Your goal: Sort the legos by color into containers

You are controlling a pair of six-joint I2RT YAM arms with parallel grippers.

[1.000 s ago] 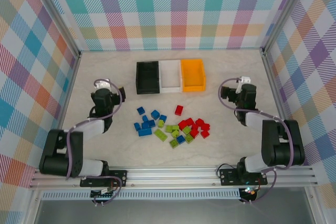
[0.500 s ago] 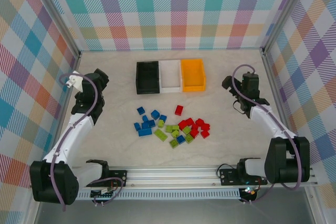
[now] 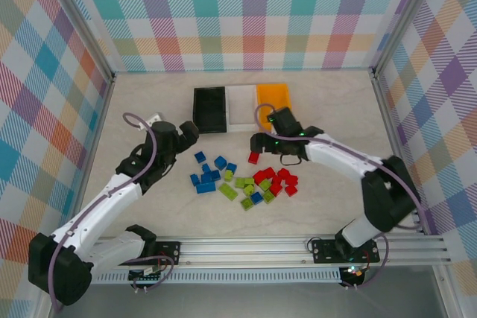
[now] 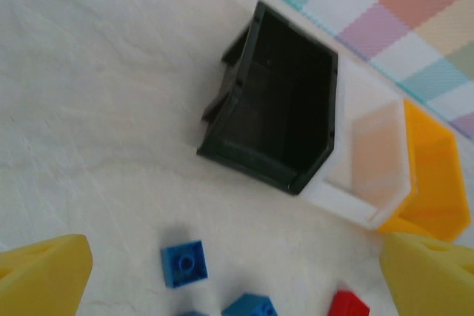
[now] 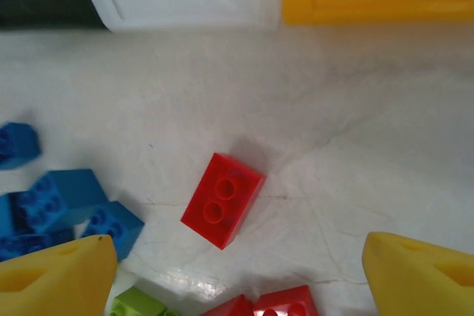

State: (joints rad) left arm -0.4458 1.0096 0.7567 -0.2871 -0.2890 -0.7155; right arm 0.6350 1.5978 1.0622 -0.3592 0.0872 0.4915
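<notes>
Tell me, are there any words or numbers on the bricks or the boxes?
None can be read. The black box, white box and orange box are plain. The bumps on the red brick are clear and show no letters.

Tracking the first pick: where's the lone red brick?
Top view, centre-right: the red brick lies alone below the white bin, above the red pile, beside the right tool.

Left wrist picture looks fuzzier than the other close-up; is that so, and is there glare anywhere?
Left wrist view: yes, soft all over, the black bin and blue brick blurry-edged. Right wrist view: sharper, the red brick shows crisp studs and a faint shadow, with a shiny patch on the table below it.
</notes>
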